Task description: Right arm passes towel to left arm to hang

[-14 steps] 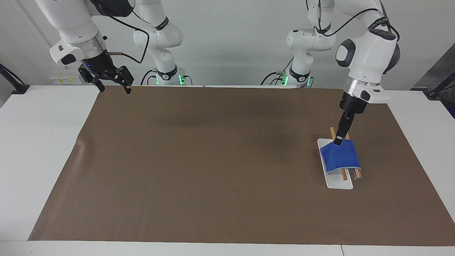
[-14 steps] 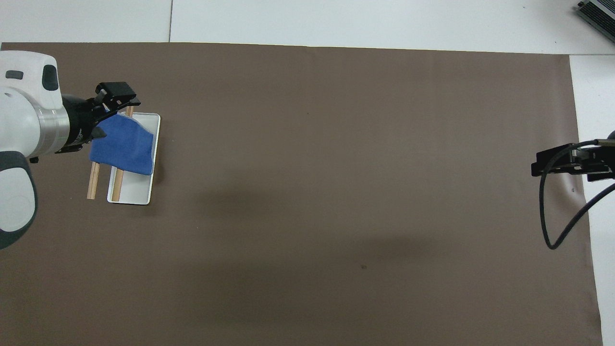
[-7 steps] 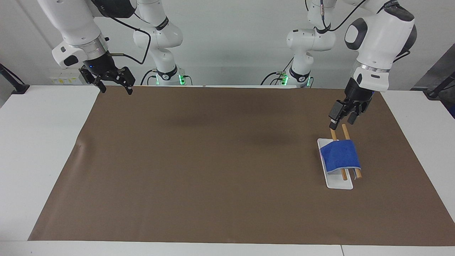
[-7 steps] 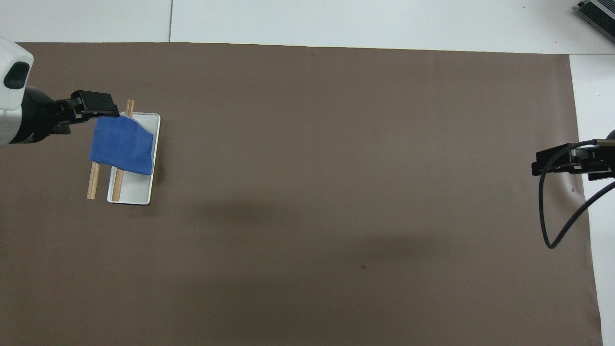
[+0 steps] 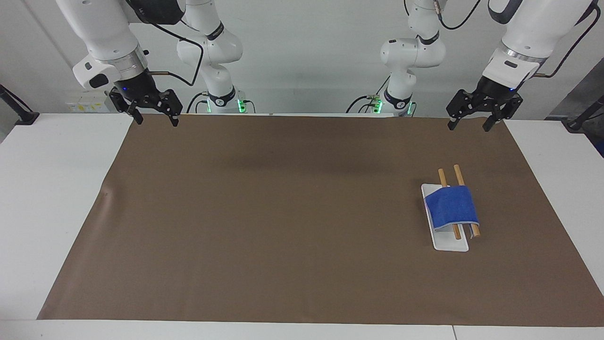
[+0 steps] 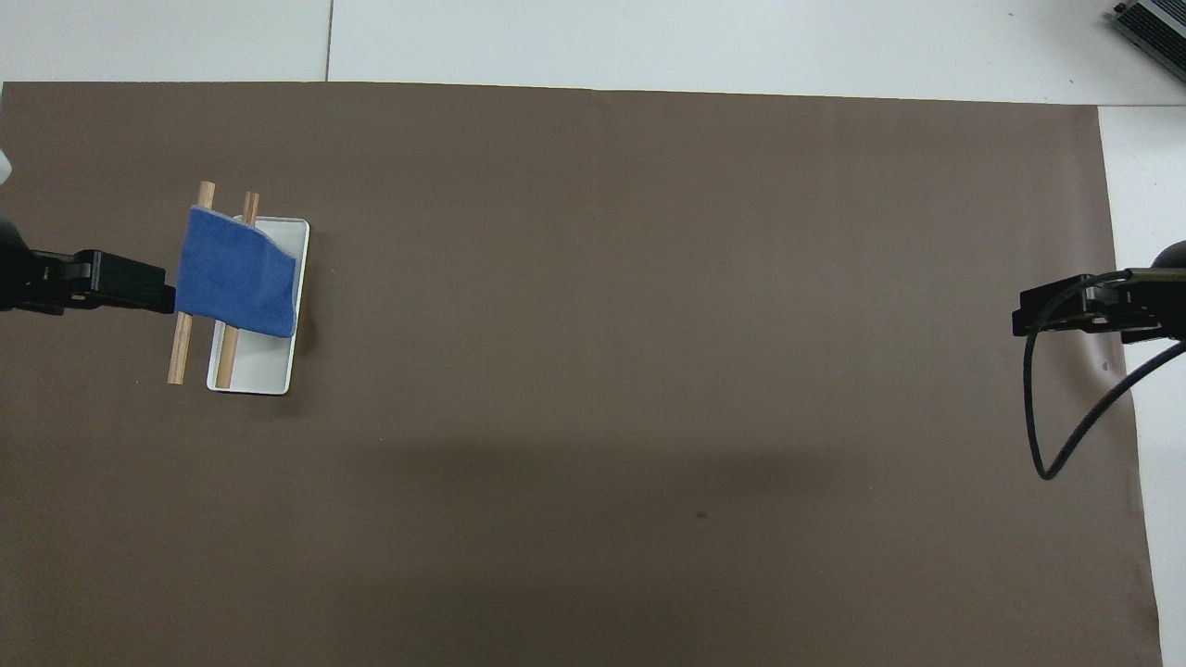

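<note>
Both tools spread and empty; towel draped over two wooden rods.

The left tool (image 5: 476, 123) is held with fingers spread, nothing gripped, above the brown mat's (image 5: 283, 212) side at the left arm's end of the counter (image 5: 47, 189), about midway between front and back. The right tool (image 5: 153, 115) is likewise spread and empty above the mat's side at the right arm's end. The blue towel (image 5: 452, 207) is seen draped across two wooden rods (image 5: 457, 174) over a white tray (image 5: 450, 243), apart from both tools. A pale wall is seen past the arm bases.
</note>
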